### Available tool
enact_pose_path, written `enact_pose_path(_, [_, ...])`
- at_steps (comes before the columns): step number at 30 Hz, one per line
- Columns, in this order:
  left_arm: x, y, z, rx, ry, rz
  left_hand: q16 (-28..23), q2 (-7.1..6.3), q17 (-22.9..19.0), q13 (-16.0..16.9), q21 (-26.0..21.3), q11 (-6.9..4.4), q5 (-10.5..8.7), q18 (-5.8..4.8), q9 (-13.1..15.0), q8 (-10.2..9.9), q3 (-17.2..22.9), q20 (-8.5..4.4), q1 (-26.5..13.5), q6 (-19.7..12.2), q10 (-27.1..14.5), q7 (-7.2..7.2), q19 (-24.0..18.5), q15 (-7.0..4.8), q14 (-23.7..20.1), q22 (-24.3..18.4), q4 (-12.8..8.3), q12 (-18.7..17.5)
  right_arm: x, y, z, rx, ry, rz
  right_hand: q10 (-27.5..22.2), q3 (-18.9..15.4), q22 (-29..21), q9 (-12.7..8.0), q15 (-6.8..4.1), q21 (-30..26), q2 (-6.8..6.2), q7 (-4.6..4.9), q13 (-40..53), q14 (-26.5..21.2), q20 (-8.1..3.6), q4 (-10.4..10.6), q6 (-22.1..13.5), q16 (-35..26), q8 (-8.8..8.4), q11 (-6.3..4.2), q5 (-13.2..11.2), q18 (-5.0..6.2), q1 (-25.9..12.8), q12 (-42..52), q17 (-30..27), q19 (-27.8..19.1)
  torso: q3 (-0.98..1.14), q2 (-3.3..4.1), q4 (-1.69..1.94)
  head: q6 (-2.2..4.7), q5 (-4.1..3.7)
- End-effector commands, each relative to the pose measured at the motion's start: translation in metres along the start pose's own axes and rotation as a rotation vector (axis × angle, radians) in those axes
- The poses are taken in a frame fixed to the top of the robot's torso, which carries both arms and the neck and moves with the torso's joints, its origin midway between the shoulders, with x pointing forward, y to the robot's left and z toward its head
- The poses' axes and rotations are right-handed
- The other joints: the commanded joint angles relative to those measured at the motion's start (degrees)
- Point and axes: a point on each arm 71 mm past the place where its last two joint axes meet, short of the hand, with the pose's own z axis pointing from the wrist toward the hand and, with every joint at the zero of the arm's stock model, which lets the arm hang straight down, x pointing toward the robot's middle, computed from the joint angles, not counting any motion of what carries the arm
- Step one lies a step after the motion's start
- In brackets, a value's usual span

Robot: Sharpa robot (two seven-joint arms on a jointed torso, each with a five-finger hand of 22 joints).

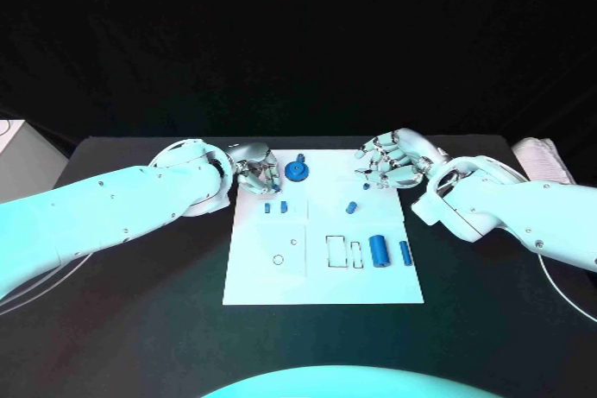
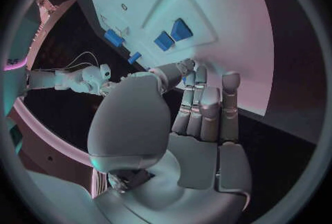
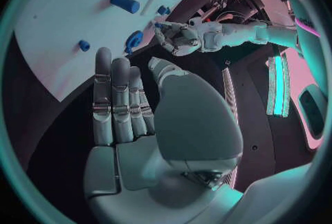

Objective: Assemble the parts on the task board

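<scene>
Left hand (image 1: 256,172) rests at the far left edge of the task board (image 1: 261,281), fingers curled in together; the head view shows a small blue piece (image 2: 188,76) pinched at its fingertips, thumb against finger, just above the board surface. Right hand (image 1: 396,161) stands at the far right edge of the board, fingers extended side by side and palm turned toward the left hand, holding nothing; the right wrist view confirms straight fingers with an empty palm. Between the two hands, nearer the left one, a blue ring-shaped part (image 1: 296,170) lies on the board. Just beside the right hand's fingertips sits a tiny blue part (image 1: 366,187), and a short blue cylinder (image 1: 352,208) lies a little nearer the robot from it. Nearer the robot from the left hand, two small blue blocks (image 1: 275,207) stand side by side on the board. Well nearer the robot from the right hand, a large blue cylinder (image 1: 378,251) and a slimmer blue pin (image 1: 405,252) lie parallel beside rectangular recesses. The board lies flat on the black table (image 1: 149,329)
</scene>
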Motion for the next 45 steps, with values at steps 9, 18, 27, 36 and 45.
enact_pose_path(9, [0.003,-0.004,0.001,0.010,0.020,-0.008,0.18,-0.16,-0.12,0.04,0.10,0.01,0.00,-0.47,0.07,-0.21,-0.34,0.06,-0.51,0.36,0.57,0.02,0.32,-0.05,0.15,-0.09,-0.11,-0.44,0.001,0.001,0.000,-0.011,0.006,-0.001,-0.35,0.41,-0.05,-0.06,0.01,-0.32,-0.01,0.03,-0.05,0.52,0.09,0.03,-0.17,-0.19,0.31,0.05,0.34,0.21,-0.39,0.29,0.06,0.43,0.01,-0.02,0.01,-0.04,-0.03])
enact_pose_path(18, [0.005,-0.004,0.002,0.008,0.028,-0.017,0.15,-0.17,-0.24,0.06,0.08,0.04,0.00,-0.48,0.12,-0.33,-0.45,0.05,-0.57,0.36,0.60,0.03,0.38,-0.04,0.09,-0.08,-0.05,-0.63,0.001,0.001,0.000,-0.012,0.006,-0.001,-0.35,0.41,-0.05,-0.06,0.01,-0.32,-0.01,0.03,-0.05,0.52,0.09,0.03,-0.17,-0.19,0.31,0.05,0.34,0.21,-0.39,0.29,0.06,0.43,0.01,0.03,-0.09,-0.07,-0.06])
enact_pose_path(27, [0.009,-0.004,0.004,0.006,0.042,-0.021,0.17,-0.15,-0.18,0.07,0.07,0.03,0.01,-0.48,0.13,-0.37,-0.47,0.04,-0.56,0.36,0.61,0.02,0.40,-0.04,0.12,-0.07,-0.04,-0.70,0.001,0.001,0.000,-0.011,0.006,-0.001,-0.35,0.41,-0.05,-0.06,0.01,-0.32,-0.01,0.03,-0.05,0.52,0.09,0.03,-0.17,-0.19,0.31,0.05,0.34,0.21,-0.39,0.29,0.06,0.43,0.00,0.04,-0.01,-0.11,-0.24])
enact_pose_path(36, [0.011,-0.004,0.005,-0.002,0.060,-0.014,0.17,-0.13,-0.21,0.07,0.08,0.03,0.01,-0.49,0.15,-0.42,-0.50,0.03,-0.54,0.36,0.62,0.02,0.46,-0.03,0.10,-0.03,-0.04,-0.78,0.001,0.001,0.000,-0.011,0.006,-0.001,-0.35,0.41,-0.05,-0.06,0.01,-0.32,-0.01,0.03,-0.05,0.52,0.09,0.03,-0.17,-0.19,0.31,0.05,0.34,0.21,-0.39,0.29,0.06,0.43,0.00,0.00,0.00,-0.26,-0.31])
enact_pose_path(45, [0.014,-0.003,0.005,-0.016,0.083,-0.001,0.19,-0.01,-0.18,0.14,0.03,-0.04,0.01,-0.49,0.23,-0.49,-0.51,0.00,-0.34,0.48,0.80,-0.03,0.47,-0.07,0.11,-0.06,-0.13,-0.90,0.000,0.000,0.000,-0.009,0.006,-0.002,-0.35,0.41,-0.05,-0.06,0.01,-0.32,-0.01,0.03,-0.05,0.52,0.09,0.03,-0.17,-0.19,0.31,0.05,0.34,0.21,-0.39,0.29,0.06,0.43,-0.01,0.00,0.00,-0.36,-0.36])
